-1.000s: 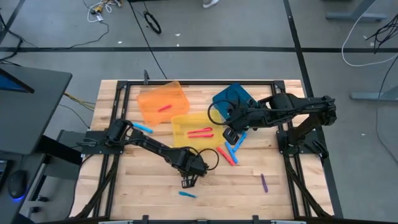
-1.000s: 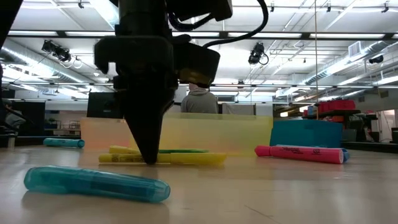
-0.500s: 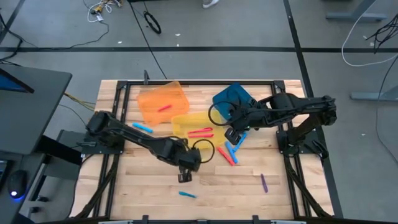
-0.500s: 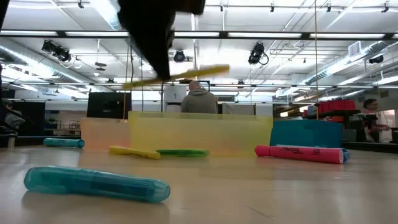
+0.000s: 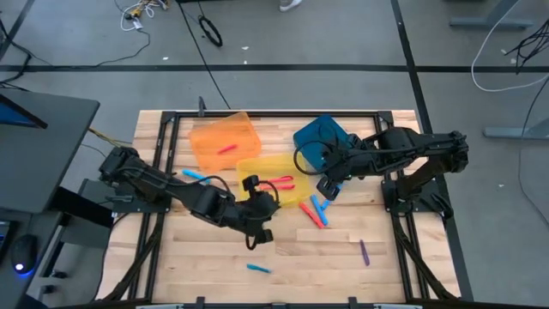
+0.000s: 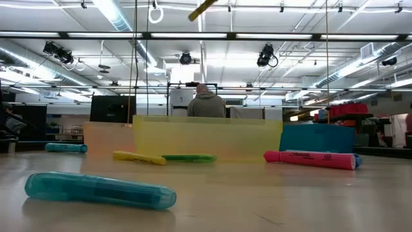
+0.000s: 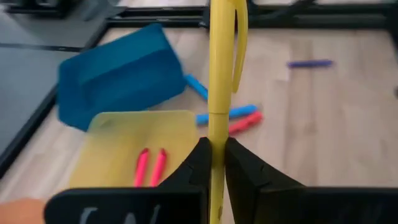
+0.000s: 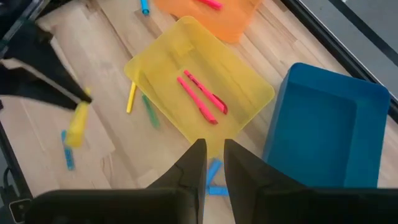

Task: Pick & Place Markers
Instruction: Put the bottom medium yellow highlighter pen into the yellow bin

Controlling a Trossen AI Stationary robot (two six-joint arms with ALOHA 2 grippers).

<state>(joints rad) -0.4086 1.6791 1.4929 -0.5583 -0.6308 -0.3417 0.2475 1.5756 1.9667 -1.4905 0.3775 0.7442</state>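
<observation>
The left pincer (image 7: pixel 211 163) is pinching a thin yellow marker (image 7: pixel 219 68) near its lower end, so most of the pen stands out beyond the two dark fingers. In the high view this pincer (image 5: pixel 257 225) hangs over the wooden table (image 5: pixel 395 266), just beside the front edge of the translucent yellow plastic bin (image 5: pixel 249 172). In the low view only the tip of the yellow marker (image 6: pixel 203 9) shows at the top, well above the table, so the pen is lifted and tilted.

I judge the step in hand to be the carrying: the marker is picked and must now go into a bin. The yellow bin lies ahead of the left pincer and already holds two pink markers (image 7: pixel 149 167). The next move calls for bringing the pincer over the bin's opening, lowering a little and then spreading the fingers, so that the long pen does not catch the bin wall.

The right pincer (image 8: pixel 210 163) is pressed nearly together with nothing between its fingers; it hovers between the yellow bin and the blue plastic bin (image 8: pixel 323 130). Below it lie blue and red markers (image 5: pixel 316 211) on the table. Another yellow marker (image 8: pixel 131 98) and a green marker (image 8: pixel 150 112) rest just beside the yellow bin's wall.
</observation>
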